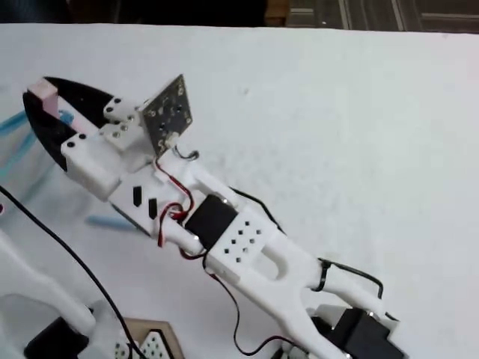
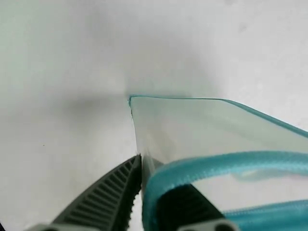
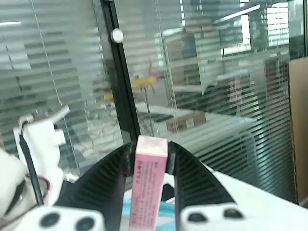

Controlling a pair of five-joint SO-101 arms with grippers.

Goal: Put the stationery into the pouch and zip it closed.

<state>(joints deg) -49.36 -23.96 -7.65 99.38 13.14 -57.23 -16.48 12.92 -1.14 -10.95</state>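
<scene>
My right gripper (image 3: 150,161) is shut on a pink eraser (image 3: 147,185), held upright between the black fingers. From above, the right gripper (image 1: 43,101) with the pink eraser (image 1: 41,92) is at the far left of the table, over the clear pouch with teal trim (image 1: 16,123). My left gripper (image 2: 144,166) is shut on the edge of the clear pouch (image 2: 202,130), pinching the plastic wall beside the teal zipper band (image 2: 211,166).
The white table (image 1: 337,112) stretches out to the right and back. The right arm's body (image 1: 224,232) crosses the middle diagonally. Part of the left arm (image 1: 37,299) and a black cable (image 1: 67,247) lie at the lower left. A blue strip (image 1: 101,221) lies under the right arm.
</scene>
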